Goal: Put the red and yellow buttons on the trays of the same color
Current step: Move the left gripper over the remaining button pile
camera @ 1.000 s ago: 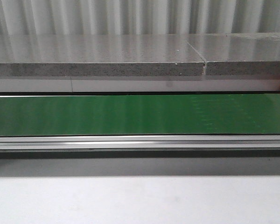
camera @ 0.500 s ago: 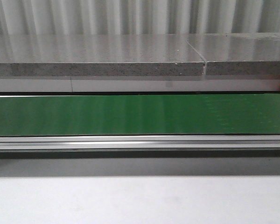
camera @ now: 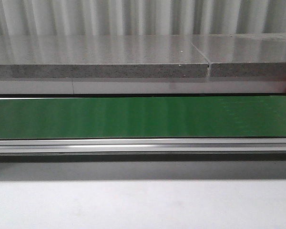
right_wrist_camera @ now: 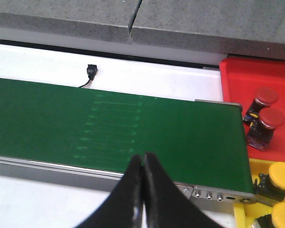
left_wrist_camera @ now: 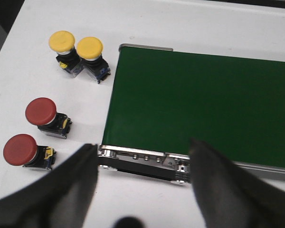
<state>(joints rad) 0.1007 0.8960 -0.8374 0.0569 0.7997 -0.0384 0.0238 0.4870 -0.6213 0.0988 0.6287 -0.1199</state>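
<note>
- Long green conveyor belt [camera: 143, 117] runs across the white desk [camera: 143, 205]; nothing rides on it in the front view, and neither arm shows there.
- Left gripper [left_wrist_camera: 145, 164] hangs above the belt's left end, black fingers [left_wrist_camera: 71, 175] spread wide, nothing between them.
- On the bare desk just off that end: two yellow mushroom-cap push buttons [left_wrist_camera: 61, 41] [left_wrist_camera: 90, 47], touching side by side near the belt's far corner; two red mushroom-cap push buttons [left_wrist_camera: 41, 110] [left_wrist_camera: 20, 149], a little apart, near the belt's near corner. All four stand upright, caps on top, dark switch bodies beneath.
- Right gripper [right_wrist_camera: 142, 164] hovers over the belt's right end, fingers pressed together, holding nothing.
- Past that end, red plastic tray [right_wrist_camera: 237, 80] already carries two red buttons [right_wrist_camera: 266, 96]; yellow plastic tray [right_wrist_camera: 256, 166], nearer the desk's front edge, holds two yellow ones [right_wrist_camera: 281, 173].
- Handling, as judged: buttons look small, rigid and light. The domed cap is smooth and likely to slip; the squarish switch body offers flat sides, the better place to pinch. Standing upright, one may topple if nudged. The yellow pair touch, so taking one risks disturbing its neighbour.
- Four buttons left to sort, it seems.
</note>
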